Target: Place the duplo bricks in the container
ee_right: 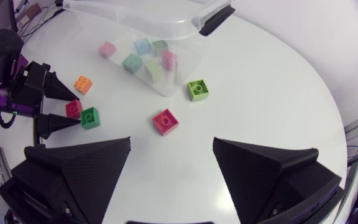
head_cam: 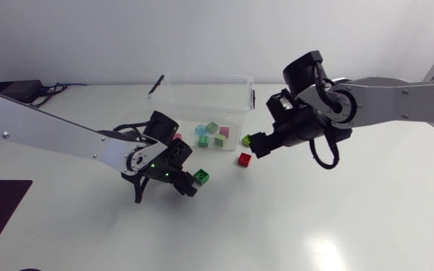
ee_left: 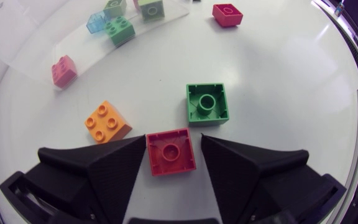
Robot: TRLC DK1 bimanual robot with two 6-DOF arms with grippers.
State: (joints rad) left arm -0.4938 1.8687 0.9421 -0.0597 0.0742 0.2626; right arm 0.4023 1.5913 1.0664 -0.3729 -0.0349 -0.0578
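White table (head_cam: 337, 218) w/ red square duplo brick (ee_left: 171, 152) btwn left fingers (ee_left: 101, 171)

Eleven duplo bricks (ee_right: 165, 121) — one container (head_cam: 202, 76) — two tools (ee_left: 173, 138) (ee_right: 172, 142).

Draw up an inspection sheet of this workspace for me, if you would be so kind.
Surface: white table, no spills seen.
Job's things: clear container at the far side, with several bricks showing through its wall. Loose on the table are a red brick, green brick, orange brick, crimson brick, lime brick and, by the container, a pink brick.
Clutter: small black box at the far left corner.
Grippers: left tool open, red brick between its fingers; right tool open and empty, crimson brick ahead of it.
Cables: black cable loop behind the right tool; leads at the black box.
Surroundings: white wall behind the table, equipment beyond its edges.
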